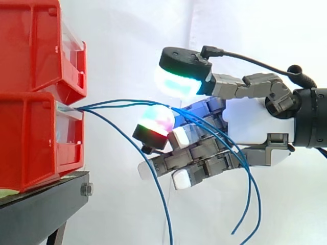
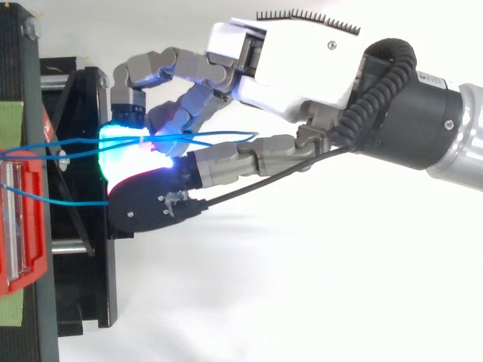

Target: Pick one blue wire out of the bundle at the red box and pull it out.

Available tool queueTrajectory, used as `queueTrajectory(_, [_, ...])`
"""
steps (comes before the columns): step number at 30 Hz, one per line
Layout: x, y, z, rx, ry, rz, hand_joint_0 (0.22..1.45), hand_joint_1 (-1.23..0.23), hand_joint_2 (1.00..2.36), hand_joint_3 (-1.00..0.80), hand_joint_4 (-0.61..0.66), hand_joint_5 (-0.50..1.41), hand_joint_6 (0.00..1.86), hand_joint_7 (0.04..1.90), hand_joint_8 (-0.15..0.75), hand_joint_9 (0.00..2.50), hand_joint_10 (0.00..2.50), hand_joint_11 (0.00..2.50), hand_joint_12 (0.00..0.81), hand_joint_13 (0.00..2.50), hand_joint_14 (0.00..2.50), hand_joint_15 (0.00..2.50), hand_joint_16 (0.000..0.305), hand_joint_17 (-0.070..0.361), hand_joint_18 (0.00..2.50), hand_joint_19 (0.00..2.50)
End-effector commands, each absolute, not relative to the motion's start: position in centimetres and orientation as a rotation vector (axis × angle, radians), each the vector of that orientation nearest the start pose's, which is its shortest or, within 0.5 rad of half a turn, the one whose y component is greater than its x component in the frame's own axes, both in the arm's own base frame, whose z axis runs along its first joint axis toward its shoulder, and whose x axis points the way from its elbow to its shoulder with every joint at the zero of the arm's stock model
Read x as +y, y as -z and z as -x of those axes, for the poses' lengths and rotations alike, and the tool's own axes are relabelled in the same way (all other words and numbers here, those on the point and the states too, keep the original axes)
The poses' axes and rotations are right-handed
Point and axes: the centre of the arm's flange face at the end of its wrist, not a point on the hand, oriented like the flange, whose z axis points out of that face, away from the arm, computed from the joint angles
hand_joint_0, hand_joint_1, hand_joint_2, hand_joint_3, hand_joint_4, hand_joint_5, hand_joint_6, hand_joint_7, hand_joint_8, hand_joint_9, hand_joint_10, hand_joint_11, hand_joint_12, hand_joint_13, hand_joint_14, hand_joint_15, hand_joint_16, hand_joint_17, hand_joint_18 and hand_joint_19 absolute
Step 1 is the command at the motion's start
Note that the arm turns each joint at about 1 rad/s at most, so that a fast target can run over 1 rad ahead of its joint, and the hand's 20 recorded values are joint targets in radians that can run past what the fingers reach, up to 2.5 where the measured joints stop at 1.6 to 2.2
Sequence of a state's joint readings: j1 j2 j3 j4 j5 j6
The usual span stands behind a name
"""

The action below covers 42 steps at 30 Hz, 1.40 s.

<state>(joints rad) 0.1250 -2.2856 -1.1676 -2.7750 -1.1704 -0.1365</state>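
Looking beside the red box (image 1: 30, 143), we see the hand's (image 1: 255, 122) thumb and finger pads (image 1: 176, 81) slightly apart, blue wires (image 1: 94, 105) running between them.

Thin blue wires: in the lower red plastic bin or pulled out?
In. The thin blue wires run from the front of the lower red plastic bin across the robot hand, then hang free.

We look down on the hand (image 2: 302, 68), in from the right. Blue wires (image 2: 75, 141) run to it from the red bin (image 2: 36, 249) at the left edge, crossing the black stand (image 2: 83, 302).
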Motion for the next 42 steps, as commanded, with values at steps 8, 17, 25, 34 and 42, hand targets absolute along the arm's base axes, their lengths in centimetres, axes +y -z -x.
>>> queueTrajectory(8, [-7.92, -26.87, -76.43, 1.034, -0.931, -1.217, 0.58, -0.55, 1.02, -0.2, 0.4, -0.02, 0.52, 1.42, 0.368, 1.15, 0.02, 0.66, 0.448, 0.73, 0.01, 0.32, 0.059, 0.132, 0.81, 0.55])
queueTrajectory(17, [-7.93, -26.87, -76.43, 1.033, -0.929, -1.217, 0.57, -0.65, 1.02, -0.1, 0.35, -0.01, 0.6, 1.38, 0.408, 1.23, 0.02, 0.67, 0.485, 0.81, 0.01, 0.32, 0.065, 0.145, 0.92, 0.5])
queueTrajectory(25, [-7.92, -26.84, -76.4, 1.037, -0.928, -1.217, 0.51, -0.75, 1.01, -0.41, 0.27, -0.04, 0.74, 1.17, 0.383, 1.19, 0.02, 0.69, 0.465, 0.79, 0.01, 0.33, 0.061, 0.137, 0.89, 0.52])
queueTrajectory(34, [-7.91, -26.92, -76.45, 1.035, -0.929, -1.215, 0.57, -0.54, 1.02, -0.21, 0.42, 0.02, 0.5, 1.49, 0.342, 1.24, 0.01, 0.43, 0.438, 0.81, 0.01, 0.3, 0.057, 0.129, 0.89, 0.55])
queueTrajectory(42, [-7.92, -26.91, -76.43, 1.036, -0.928, -1.216, 0.57, -0.74, 1.02, -0.08, 0.38, 0.05, 0.5, 1.53, 0.38, 1.31, 0.01, 0.41, 0.46, 0.88, 0.01, 0.29, 0.061, 0.136, 1.0, 0.49])
